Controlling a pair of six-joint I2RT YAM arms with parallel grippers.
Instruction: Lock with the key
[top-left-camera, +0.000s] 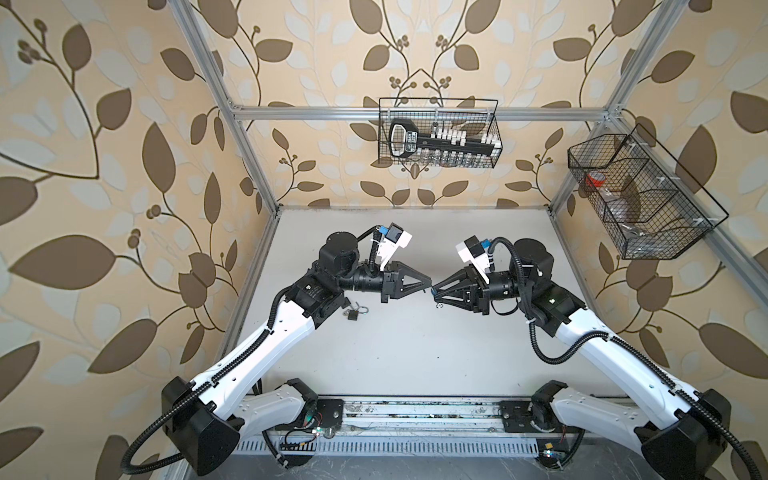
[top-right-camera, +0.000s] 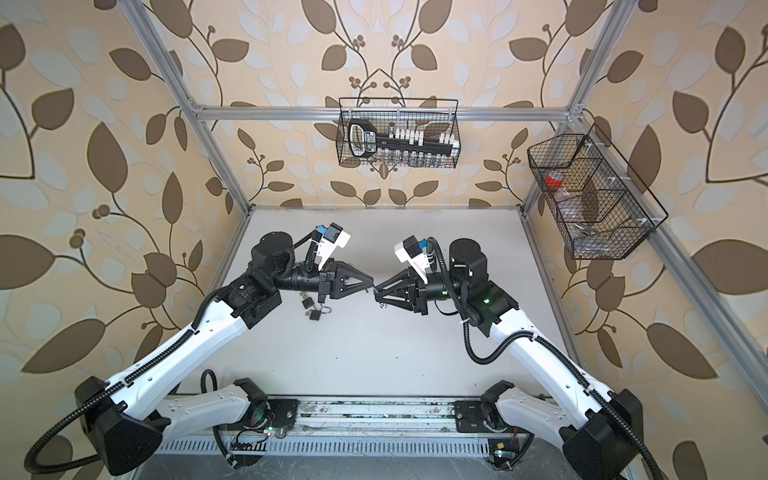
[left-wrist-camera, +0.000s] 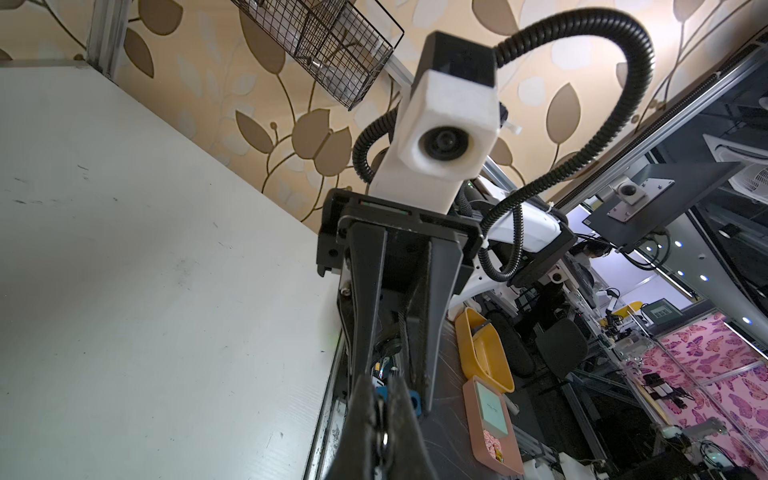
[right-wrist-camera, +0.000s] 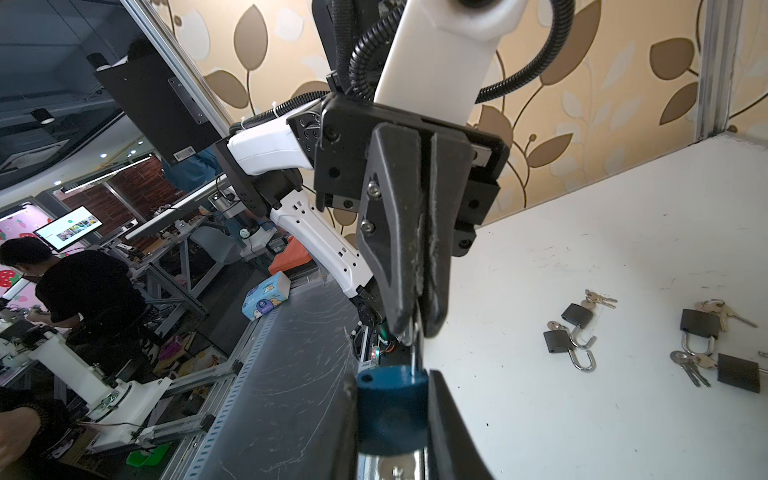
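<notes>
My right gripper (right-wrist-camera: 395, 419) is shut on a small blue padlock (right-wrist-camera: 392, 407), held in the air over the middle of the table (top-left-camera: 395, 353). A thin silver bar (right-wrist-camera: 415, 357), which looks like the lock's shackle, enters the lock's top face beside an empty round hole. My left gripper (right-wrist-camera: 417, 326) is shut on that bar from the opposite side. A silver piece (right-wrist-camera: 395, 469) that looks like the key shows under the lock body. In both top views the two grippers meet tip to tip, the left gripper (top-left-camera: 428, 285) against the right gripper (top-left-camera: 434, 293).
Several dark padlocks (right-wrist-camera: 575, 316) with open shackles and keys lie on the table under my left arm, two padlocks (top-left-camera: 353, 315) showing in a top view. A wire basket (top-left-camera: 440, 133) hangs on the back rail and another wire basket (top-left-camera: 644, 195) on the right rail.
</notes>
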